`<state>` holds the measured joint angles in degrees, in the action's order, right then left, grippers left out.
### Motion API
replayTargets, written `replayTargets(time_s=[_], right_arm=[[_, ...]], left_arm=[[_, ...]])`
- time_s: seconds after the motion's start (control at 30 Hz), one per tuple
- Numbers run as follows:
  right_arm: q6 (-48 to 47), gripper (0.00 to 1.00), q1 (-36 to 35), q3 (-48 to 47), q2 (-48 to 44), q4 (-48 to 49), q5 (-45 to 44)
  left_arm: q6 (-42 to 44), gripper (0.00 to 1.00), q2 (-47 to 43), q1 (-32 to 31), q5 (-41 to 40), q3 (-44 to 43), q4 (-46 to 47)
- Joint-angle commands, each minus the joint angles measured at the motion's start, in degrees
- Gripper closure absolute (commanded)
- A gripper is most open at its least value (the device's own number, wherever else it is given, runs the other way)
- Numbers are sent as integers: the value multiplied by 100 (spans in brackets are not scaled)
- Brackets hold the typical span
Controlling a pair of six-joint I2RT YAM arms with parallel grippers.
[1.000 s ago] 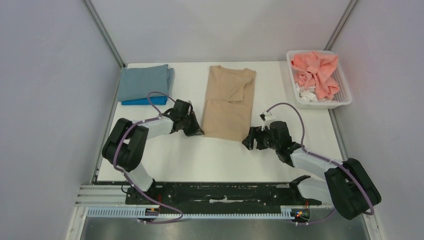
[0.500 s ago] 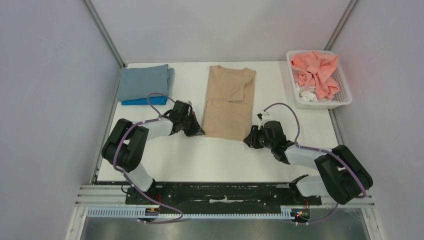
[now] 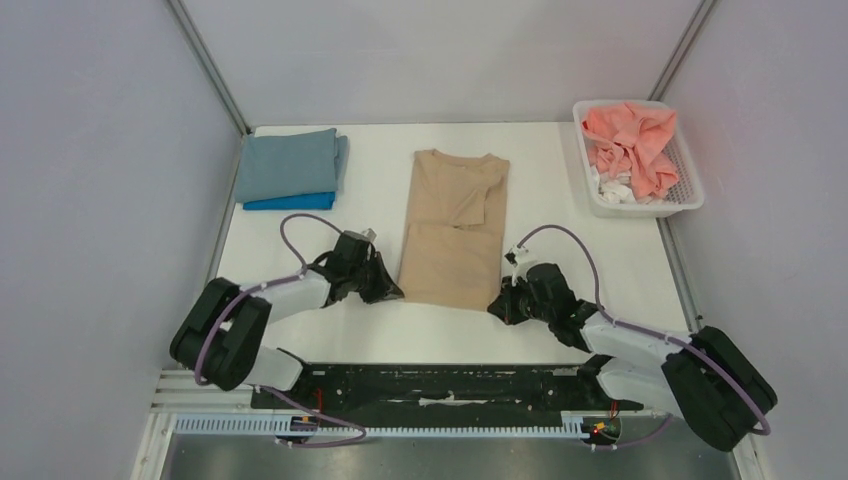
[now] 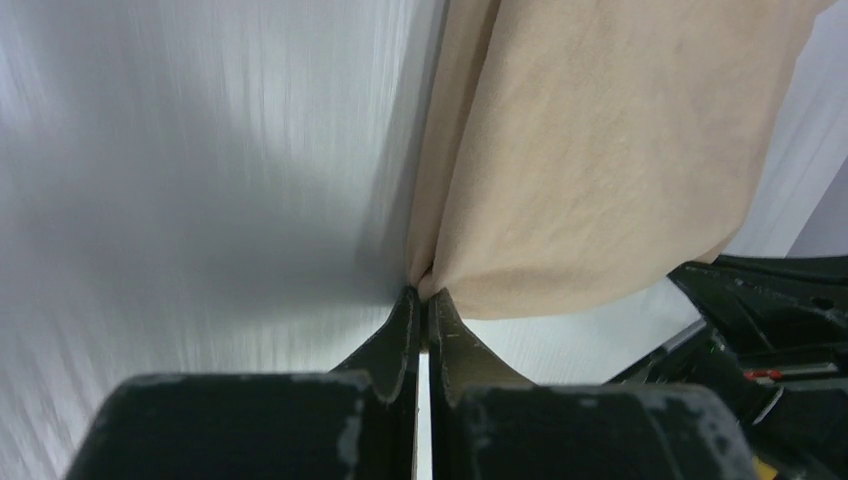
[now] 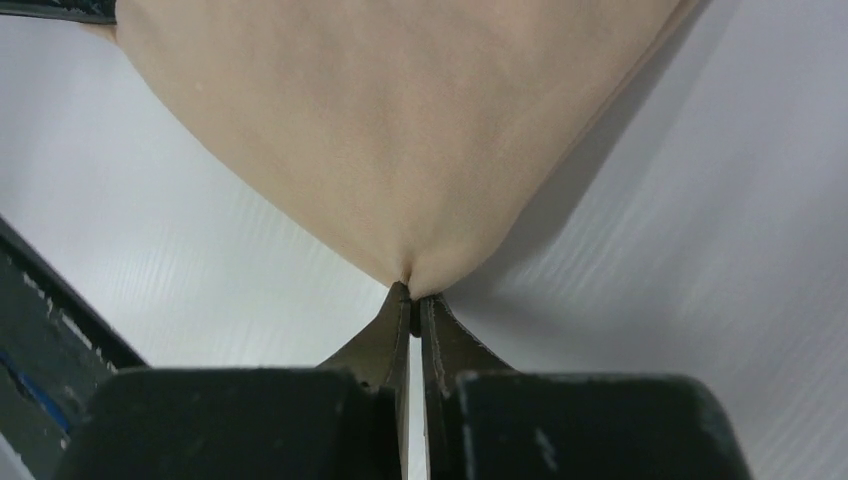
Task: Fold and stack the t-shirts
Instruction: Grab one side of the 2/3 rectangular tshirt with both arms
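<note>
The left fingers [image 4: 395, 345] are pressed together on the near left corner of a soft tan cloth t-shirt [image 4: 600, 150], and the cloth runs away from their tips in two smooth layers with a fold line between them. The right fingers [image 5: 385, 335] are likewise closed tight on the near right corner of the same shirt [image 5: 400, 120], which is drawn to a small puckered point at their tips and fans out wide beyond. From above, both pairs of fingers sit low at the shirt's near edge, left [image 3: 385, 290] and right [image 3: 497, 303], with the tan shirt [image 3: 455, 235] stretched between them. It lies in the middle of the white desk [image 3: 560, 200], folded lengthwise into a long narrow strip, with the neckline at the far end, a sleeve tucked over the front and a faint crease across its middle. At the far left corner of the desk a dusty grey-blue t-shirt [image 3: 290, 165] lies folded on top of a bright blue t-shirt [image 3: 290, 202], of which only the near edge shows. At the far right, a white perforated plastic basket [image 3: 690, 190] holds a crumpled coral-pink t-shirt [image 3: 630, 135] with a white t-shirt [image 3: 612, 185] bunched beneath it.
</note>
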<state>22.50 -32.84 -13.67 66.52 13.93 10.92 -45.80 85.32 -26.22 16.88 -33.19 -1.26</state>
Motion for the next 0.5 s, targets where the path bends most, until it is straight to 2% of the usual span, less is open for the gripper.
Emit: replayTargets(time_s=[0.0, 0.13, 0.27, 0.47], right_arm=[[150, 100, -611, 408, -752, -1192, 105], [621, 100, -1191, 647, -1567, -1807, 173], [1132, 100, -1852, 862, -2137, -2031, 322], [1605, 100, -2893, 547, -2421, -2262, 96]], left_arm=[[-506, 98, -1020, -596, -545, 1113, -778], [-1255, 98, -2388, -1240, -921, 1922, -1529], [-1847, 98, -4245, -1818, -1132, 2333, -2370], [-2167, 98, -6184, -1993, -590, 2860, -2718]])
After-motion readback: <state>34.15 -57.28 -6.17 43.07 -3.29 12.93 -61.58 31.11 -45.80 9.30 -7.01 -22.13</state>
